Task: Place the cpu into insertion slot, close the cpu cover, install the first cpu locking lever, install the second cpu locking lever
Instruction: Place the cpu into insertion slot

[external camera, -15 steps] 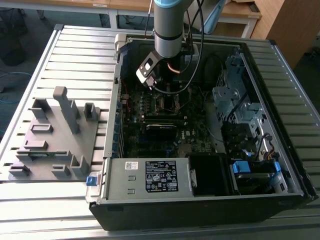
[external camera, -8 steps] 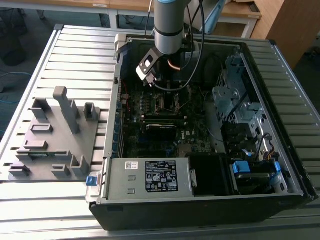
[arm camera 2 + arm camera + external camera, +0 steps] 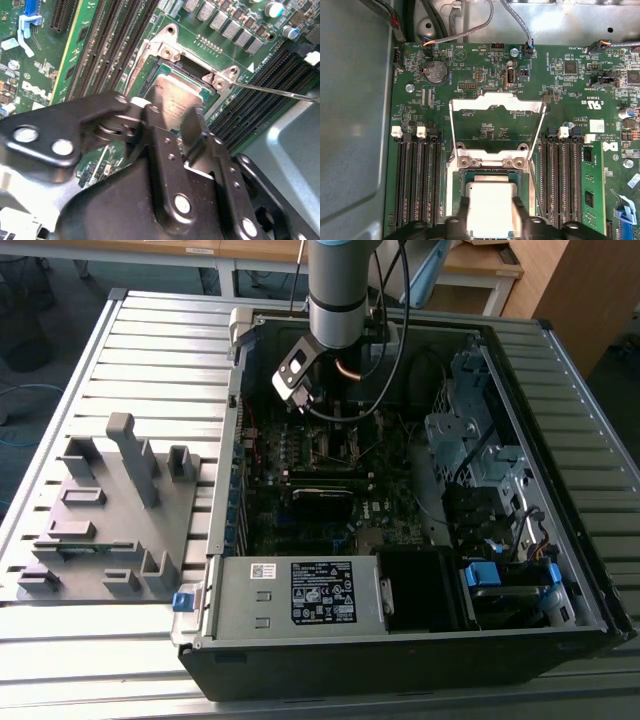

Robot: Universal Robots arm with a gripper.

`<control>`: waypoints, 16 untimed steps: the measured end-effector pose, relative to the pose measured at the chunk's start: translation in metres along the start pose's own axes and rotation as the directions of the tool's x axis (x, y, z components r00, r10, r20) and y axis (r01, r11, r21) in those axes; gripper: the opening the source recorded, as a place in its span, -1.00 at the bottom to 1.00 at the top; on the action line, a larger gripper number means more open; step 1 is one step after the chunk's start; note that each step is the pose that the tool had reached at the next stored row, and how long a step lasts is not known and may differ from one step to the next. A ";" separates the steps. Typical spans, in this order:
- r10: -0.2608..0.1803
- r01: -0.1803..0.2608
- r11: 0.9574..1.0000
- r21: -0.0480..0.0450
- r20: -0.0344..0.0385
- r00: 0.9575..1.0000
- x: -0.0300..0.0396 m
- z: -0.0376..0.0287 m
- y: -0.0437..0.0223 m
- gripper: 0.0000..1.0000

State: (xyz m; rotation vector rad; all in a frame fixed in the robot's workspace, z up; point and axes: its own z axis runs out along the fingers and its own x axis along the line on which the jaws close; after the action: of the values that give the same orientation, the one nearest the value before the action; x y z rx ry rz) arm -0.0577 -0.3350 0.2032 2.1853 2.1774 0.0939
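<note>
Four steps, none finished as I read it: gripper (image 3: 491, 209) jaws narrow, pinching the cpu (image 3: 490, 195) by two edges, right at the socket (image 3: 457, 180); seated or not, can't tell. Cover (image 3: 495, 101) flipped back open; one lever (image 3: 275, 91) sticks out unlatched.

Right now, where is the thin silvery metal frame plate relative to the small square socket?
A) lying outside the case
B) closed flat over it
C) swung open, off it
C: in the first wrist view the cpu cover lies swung back beyond the insertion slot, where the gripper holds the cpu.
</note>
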 end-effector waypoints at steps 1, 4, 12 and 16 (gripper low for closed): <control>0.000 0.000 1.000 0.000 0.000 1.000 0.0000 -0.0001 0.0000 -0.18; 0.000 0.000 1.000 0.000 0.000 1.000 0.0000 -0.0004 0.0000 -0.41; 0.000 0.000 1.000 0.000 0.000 1.000 0.0000 -0.0012 0.0001 -0.80; 0.000 0.000 1.000 0.028 0.000 1.000 0.0000 -0.0010 0.0006 -0.80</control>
State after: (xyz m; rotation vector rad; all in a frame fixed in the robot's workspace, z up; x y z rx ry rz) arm -0.0571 -0.3351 0.2043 2.2000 2.1921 0.0630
